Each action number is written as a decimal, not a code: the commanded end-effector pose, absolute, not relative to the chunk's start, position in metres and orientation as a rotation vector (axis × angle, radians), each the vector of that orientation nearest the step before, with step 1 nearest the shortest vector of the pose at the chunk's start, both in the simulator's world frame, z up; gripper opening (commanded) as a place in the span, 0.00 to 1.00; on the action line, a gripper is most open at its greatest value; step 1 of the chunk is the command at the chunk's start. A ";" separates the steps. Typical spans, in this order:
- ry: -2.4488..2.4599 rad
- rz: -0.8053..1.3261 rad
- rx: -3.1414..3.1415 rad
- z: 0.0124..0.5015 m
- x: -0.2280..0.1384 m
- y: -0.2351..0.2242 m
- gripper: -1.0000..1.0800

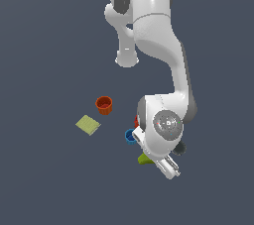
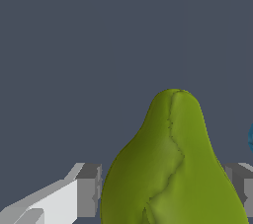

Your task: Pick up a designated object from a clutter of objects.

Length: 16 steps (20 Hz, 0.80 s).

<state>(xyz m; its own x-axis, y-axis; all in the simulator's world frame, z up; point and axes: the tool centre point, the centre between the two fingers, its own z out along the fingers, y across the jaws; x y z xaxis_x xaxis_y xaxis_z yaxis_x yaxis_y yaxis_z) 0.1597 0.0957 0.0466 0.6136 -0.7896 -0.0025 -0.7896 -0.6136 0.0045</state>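
Note:
The yellow-green pear fills the lower part of the wrist view, with its narrow end pointing away from the camera. My gripper has one grey finger against one side of the pear and the other finger against the opposite side, so it looks shut on the pear. In the exterior view only a green sliver of the pear shows beside the white hand, and the gripper is mostly hidden by the wrist. I cannot tell whether the pear rests on the floor or is lifted.
The blue cup stands right beside the hand; a sliver of it shows in the wrist view. The orange cup and the flat yellow-green pad lie further to the exterior view's left. A red item peeks from behind the arm.

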 end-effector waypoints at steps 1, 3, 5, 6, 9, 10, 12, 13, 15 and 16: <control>-1.380 -0.002 2.821 0.059 0.158 0.097 0.00; -1.380 -0.002 2.821 0.070 0.155 0.099 0.00; -1.380 -0.002 2.821 0.084 0.152 0.101 0.00; -1.381 -0.002 2.822 0.092 0.150 0.102 0.00; -1.381 -0.002 2.822 0.119 0.143 0.105 0.00; -1.381 -0.002 2.822 0.129 0.140 0.107 0.00; -1.381 -0.002 2.822 0.152 0.135 0.110 0.00; -1.381 -0.002 2.822 0.163 0.132 0.111 0.00; -1.381 -0.002 2.822 0.187 0.126 0.115 0.00; -1.381 -0.001 2.822 0.198 0.124 0.116 0.00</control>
<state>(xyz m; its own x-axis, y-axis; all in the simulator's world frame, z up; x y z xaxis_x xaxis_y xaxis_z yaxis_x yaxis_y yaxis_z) 0.1277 0.1137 0.1791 0.6137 -0.7895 -0.0021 -0.7895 -0.6137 0.0030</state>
